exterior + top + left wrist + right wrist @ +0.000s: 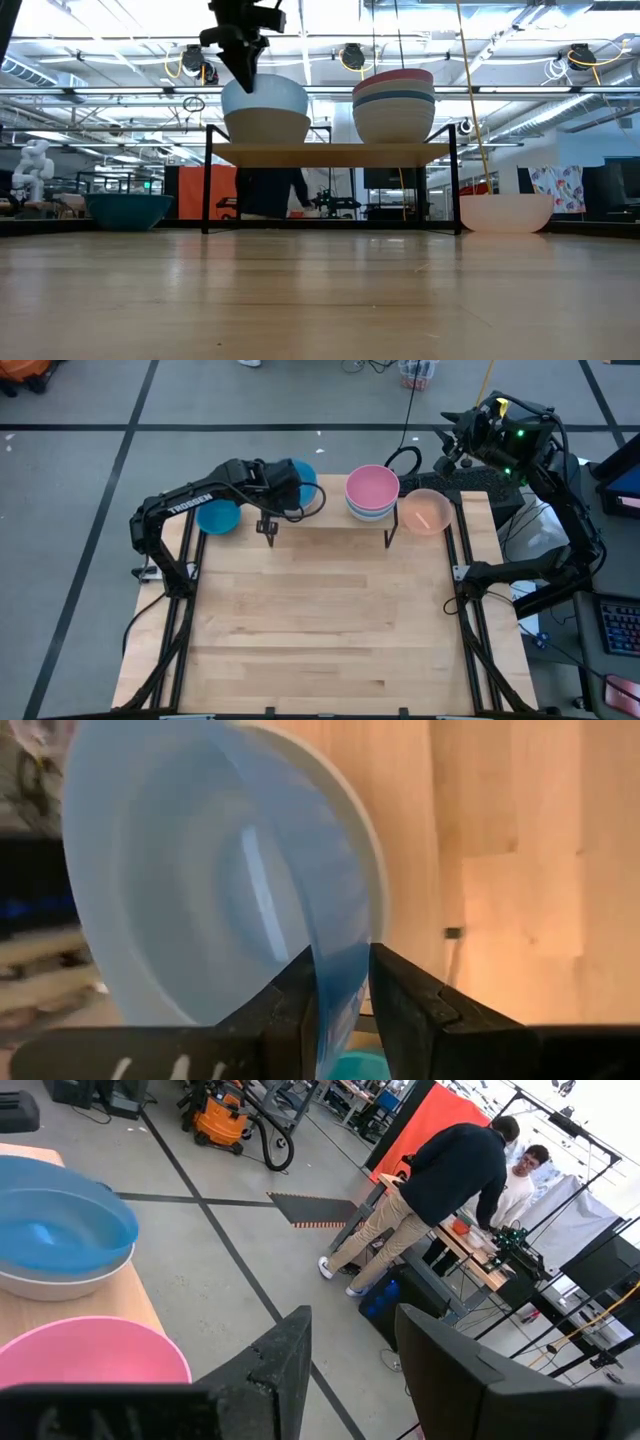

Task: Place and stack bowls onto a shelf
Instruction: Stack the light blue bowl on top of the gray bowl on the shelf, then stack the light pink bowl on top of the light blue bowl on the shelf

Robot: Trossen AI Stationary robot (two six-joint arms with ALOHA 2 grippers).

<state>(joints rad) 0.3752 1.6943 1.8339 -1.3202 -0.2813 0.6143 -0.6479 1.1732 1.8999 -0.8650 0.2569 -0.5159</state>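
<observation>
The shelf (330,153) stands at the table's far edge. On its left end a light blue bowl (265,95) sits nested in a grey-beige bowl (267,126). My left gripper (345,1000) is over it, shut on its rim. On the shelf's right end is a stack of several bowls with a pink bowl (372,485) on top. A blue bowl (218,516) rests on the table left of the shelf, a peach bowl (426,510) right of it. My right gripper (350,1350) is open and hangs beyond the table's far right corner (450,452). My left gripper (245,70) pinches the light blue bowl's rim (345,965), one finger (295,1010) inside the bowl and the other (405,1010) outside its wall. The fingers come from above, pointing down. The bowl stays upright, its bottom inside the grey-beige bowl on the shelf.
The near and middle tabletop (320,620) is bare wood. Beyond the far edge are the floor, cables and a workshop where people (455,1175) stand at a bench. A monitor and keyboard (620,625) sit off the table's right side.
</observation>
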